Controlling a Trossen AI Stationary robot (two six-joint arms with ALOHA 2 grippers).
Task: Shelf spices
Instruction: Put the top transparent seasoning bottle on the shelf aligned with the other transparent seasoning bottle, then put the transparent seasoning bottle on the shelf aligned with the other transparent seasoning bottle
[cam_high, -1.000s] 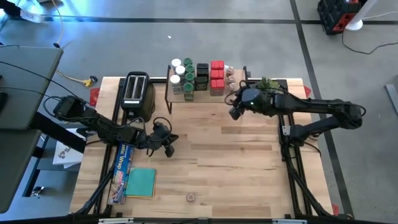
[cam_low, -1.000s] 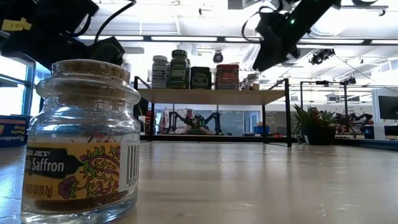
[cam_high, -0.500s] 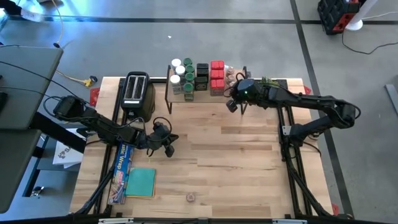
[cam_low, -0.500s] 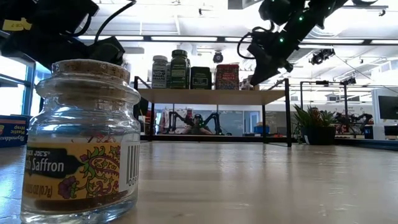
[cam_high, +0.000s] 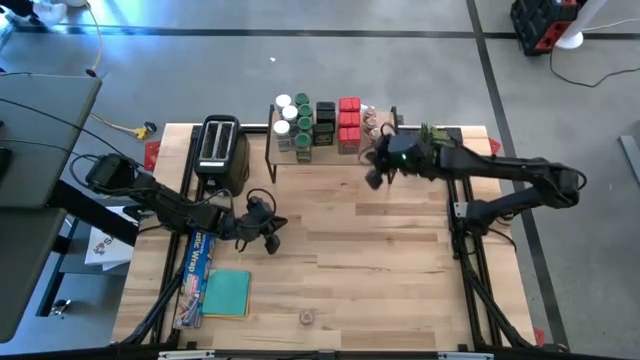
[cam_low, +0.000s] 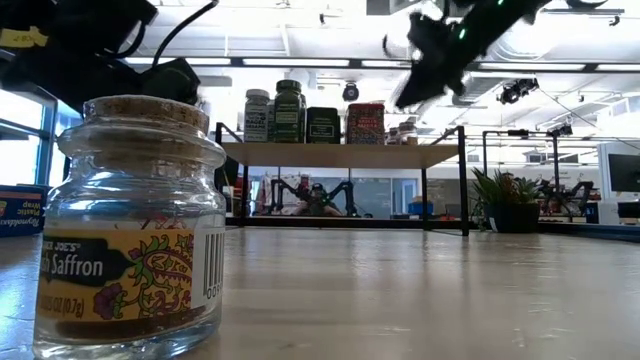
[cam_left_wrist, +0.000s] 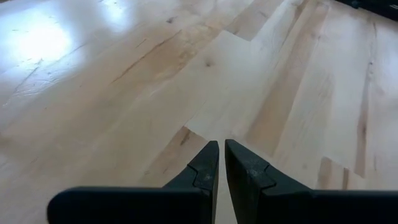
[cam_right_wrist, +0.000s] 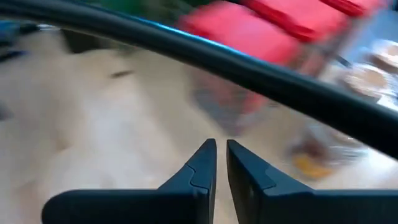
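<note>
The spices (cam_high: 322, 122) stand packed on the shelf's wooden top (cam_low: 340, 154): white-lidded and green-lidded jars, black boxes, red tins, and tiny jars at the right end (cam_high: 372, 123). One cork-topped saffron jar (cam_low: 130, 230) stands alone near the table's near edge (cam_high: 307, 317). My right gripper (cam_high: 375, 178) is shut and empty. It hangs in the air just in front of the shelf's right end (cam_low: 410, 92), with the red tins blurred beyond its fingers (cam_right_wrist: 221, 144). My left gripper (cam_high: 270, 235) is shut and empty, low over bare wood (cam_left_wrist: 221, 144).
A black toaster (cam_high: 220, 150) stands left of the shelf. A long blue plastic wrap box (cam_high: 195, 275) and a teal cloth (cam_high: 227, 293) lie by the table's left edge. A small plant (cam_high: 432, 133) sits at the far right. The table's middle (cam_high: 350, 250) is bare wood.
My right gripper moved toward the far edge and down, close to the shelf's right end. It then drew back toward the near edge and rose above the shelf top.
</note>
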